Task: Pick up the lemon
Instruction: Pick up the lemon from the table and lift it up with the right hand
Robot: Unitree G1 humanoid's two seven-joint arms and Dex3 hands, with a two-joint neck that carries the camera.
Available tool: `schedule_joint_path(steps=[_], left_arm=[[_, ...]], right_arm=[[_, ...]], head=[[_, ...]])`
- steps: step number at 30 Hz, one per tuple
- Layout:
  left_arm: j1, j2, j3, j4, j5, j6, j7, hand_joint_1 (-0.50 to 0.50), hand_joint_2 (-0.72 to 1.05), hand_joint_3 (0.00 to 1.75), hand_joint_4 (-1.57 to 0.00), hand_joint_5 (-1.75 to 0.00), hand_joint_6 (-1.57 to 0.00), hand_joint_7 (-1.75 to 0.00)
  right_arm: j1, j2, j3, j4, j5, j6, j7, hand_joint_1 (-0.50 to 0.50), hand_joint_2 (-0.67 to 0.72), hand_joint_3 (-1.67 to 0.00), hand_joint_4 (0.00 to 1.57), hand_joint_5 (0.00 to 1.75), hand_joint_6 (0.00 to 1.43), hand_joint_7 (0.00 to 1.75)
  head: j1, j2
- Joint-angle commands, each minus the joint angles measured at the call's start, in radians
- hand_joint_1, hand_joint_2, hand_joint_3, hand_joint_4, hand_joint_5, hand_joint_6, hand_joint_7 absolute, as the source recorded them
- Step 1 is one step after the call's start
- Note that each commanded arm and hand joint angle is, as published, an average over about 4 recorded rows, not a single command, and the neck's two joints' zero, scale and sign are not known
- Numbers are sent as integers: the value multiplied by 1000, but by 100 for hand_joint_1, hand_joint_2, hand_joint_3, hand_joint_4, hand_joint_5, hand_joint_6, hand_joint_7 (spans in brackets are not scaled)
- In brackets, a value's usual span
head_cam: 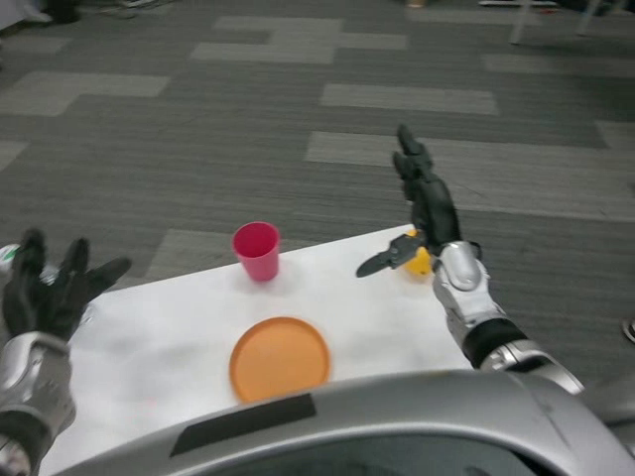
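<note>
My right hand (425, 213) stands upright near the far right corner of the white tabletop (179, 327), fingers stretched up and apart, thumb jutting out to its left; it holds nothing. Just behind that thumb, tucked against the palm side of the hand, I see the small yellow lemon (421, 261) sitting on the tabletop, partly hidden by the hand. I cannot tell whether the hand is touching it. Further off to the left of this hand stands the pink plastic cup (257, 251), upright near the far edge. Nearer to me than the cup, and well apart from the hand, lies the round orange plastic plate (279, 358). My left hand (48, 290) hangs at the left edge of the tabletop, in front of a clear bottle that it partly hides, fingers spread wide and empty. Grey patterned carpet (198, 129) lies beyond.
</note>
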Motion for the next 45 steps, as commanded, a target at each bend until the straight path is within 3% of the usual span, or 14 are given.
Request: schedule_joint_path(steps=[1,6,12,29,45], left_arm=[[-12,2,6,3,-1,-1,-4,50,105,9,0,0,0,0],[-12,2,4,3,0,-1,-4,50,105,9,0,0,0,0],[-12,3,1,3,0,-1,-4,50,105,9,0,0,0,0],[-17,9,-2,3,2,-1,-4,50,105,9,0,0,0,0],[-21,8,-2,3,2,1,-4,50,105,9,0,0,0,0]], right_arm=[[-22,-4,2,4,5,-11,-3,-8,28,-16,0,19,0,0],[-22,-3,0,8,6,-11,-3,-8,28,-16,0,19,0,0],[-17,-2,-21,12,6,-11,-3,-8,28,-16,0,19,0,0],[66,12,-183,79,4,-11,-3,-9,25,-16,0,19,0,0],[76,26,-253,291,2,-11,5,-14,20,-16,0,22,0,0]], head=[[-53,2],[-97,11],[-98,14],[-112,10],[-118,6]])
